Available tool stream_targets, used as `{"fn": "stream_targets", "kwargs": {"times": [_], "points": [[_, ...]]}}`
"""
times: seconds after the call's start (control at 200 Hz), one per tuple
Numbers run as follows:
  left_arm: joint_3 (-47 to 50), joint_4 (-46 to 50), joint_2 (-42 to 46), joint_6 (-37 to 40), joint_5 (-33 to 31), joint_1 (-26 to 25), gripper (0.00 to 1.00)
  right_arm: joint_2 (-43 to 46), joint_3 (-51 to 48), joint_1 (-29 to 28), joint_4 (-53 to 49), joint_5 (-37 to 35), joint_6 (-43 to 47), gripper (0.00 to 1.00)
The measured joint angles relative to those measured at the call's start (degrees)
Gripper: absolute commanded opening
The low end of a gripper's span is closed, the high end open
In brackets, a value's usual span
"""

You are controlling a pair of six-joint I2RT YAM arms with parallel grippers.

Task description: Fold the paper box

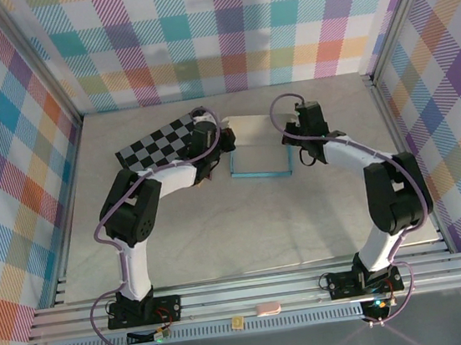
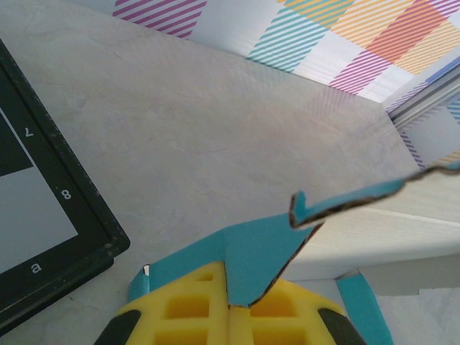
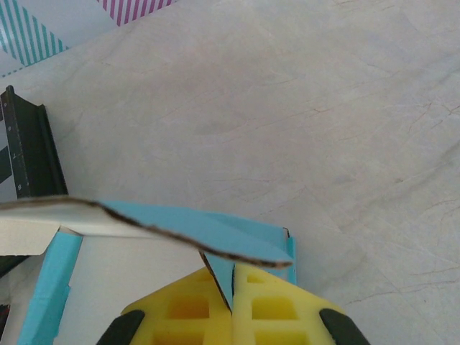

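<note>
The paper box lies half-formed in the middle of the table, white inside with teal-blue edges and a raised back flap. My left gripper is at its left side and my right gripper at its right side. In the left wrist view the yellow pads of my left gripper are shut on a teal side flap of the paper box. My right gripper pinches another teal flap of the paper box between its yellow pads, under a curved raised flap.
The black-and-grey checkered board lies just left of the box, its dark frame close to my left gripper. Plaid walls enclose the table on three sides. A small pink object rests on the near rail.
</note>
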State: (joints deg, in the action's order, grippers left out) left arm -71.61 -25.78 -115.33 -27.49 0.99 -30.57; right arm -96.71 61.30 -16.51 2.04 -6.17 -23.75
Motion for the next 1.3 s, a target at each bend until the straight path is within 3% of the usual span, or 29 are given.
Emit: {"fn": "stream_targets", "kwargs": {"times": [0.71, 0.94, 1.3], "points": [[5.4, -6.9, 2.1, -1.3, -0.5, -1.4, 0.00, 3.8, -5.7, -0.2, 4.8, 0.2, 3.7, 0.00], [5.9, -13.7, 0.9, 1.4, -1.3, -1.3, 0.00, 2.9, -8.2, 0.1, 12.1, 0.2, 4.8, 0.00], [16.7, -32.9, -1.9, 2.0, -1.5, -1.7, 0.00, 2.9, -15.3, 0.0, 23.3, 2.8, 6.7, 0.00]]}}
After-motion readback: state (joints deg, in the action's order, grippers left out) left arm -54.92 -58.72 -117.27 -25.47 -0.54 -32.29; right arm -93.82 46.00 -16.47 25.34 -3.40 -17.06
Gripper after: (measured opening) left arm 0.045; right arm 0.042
